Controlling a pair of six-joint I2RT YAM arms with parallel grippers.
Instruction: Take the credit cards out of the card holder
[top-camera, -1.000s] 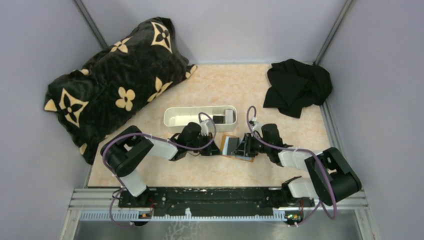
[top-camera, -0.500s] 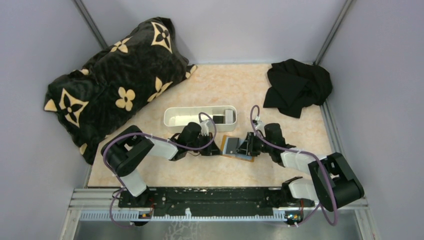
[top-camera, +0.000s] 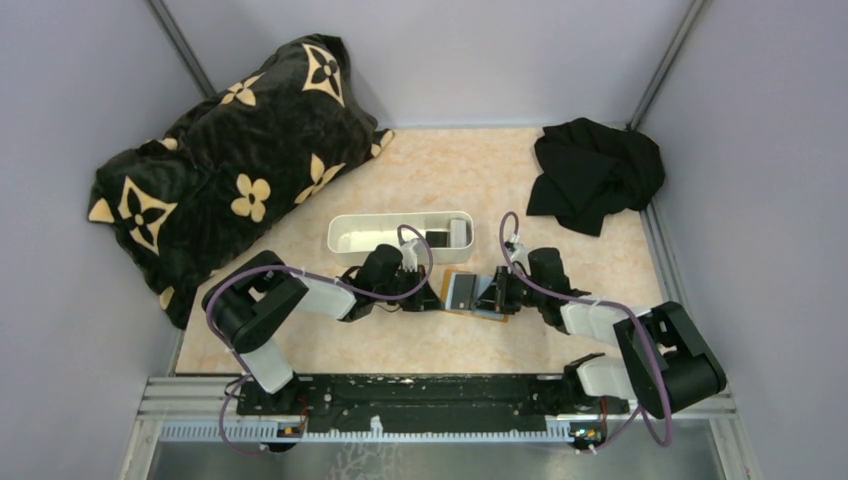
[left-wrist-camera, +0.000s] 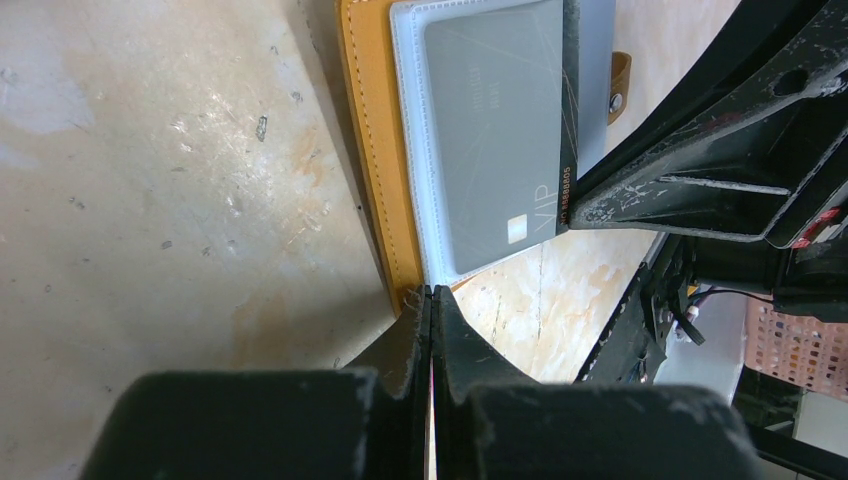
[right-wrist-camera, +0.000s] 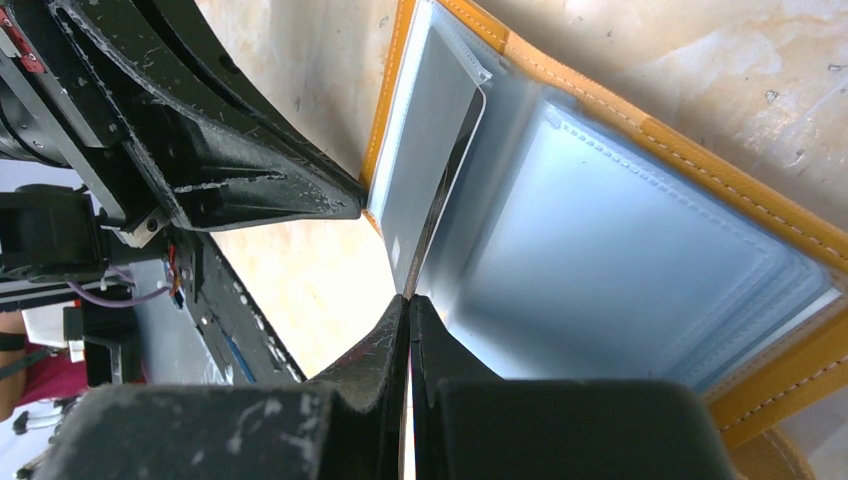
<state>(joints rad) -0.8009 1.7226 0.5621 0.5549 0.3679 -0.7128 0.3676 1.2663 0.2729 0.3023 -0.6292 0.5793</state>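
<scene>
The orange-tan card holder (top-camera: 460, 290) lies open on the table between my two grippers, its grey-blue sleeves (right-wrist-camera: 620, 270) facing up. A grey credit card (left-wrist-camera: 490, 130) marked VIP sits in the left sleeve. My right gripper (right-wrist-camera: 409, 297) is shut on the lower corner of this thin, dark-edged card, its edge slightly lifted. My left gripper (left-wrist-camera: 431, 290) is shut with nothing between its fingers. Its tips press on the near corner of the holder's orange rim (left-wrist-camera: 375, 150). From above, the left gripper (top-camera: 437, 298) and right gripper (top-camera: 487, 297) flank the holder.
A long white tray (top-camera: 345, 240) stands just behind the holder, with a dark card (top-camera: 437, 238) lying in its right end. A black-and-cream patterned cushion (top-camera: 230, 160) fills the back left. A black cloth (top-camera: 595, 175) is heaped at the back right.
My right gripper has closed from open onto the card's corner and shifted slightly left toward the holder. The left gripper and the holder have stayed put.
</scene>
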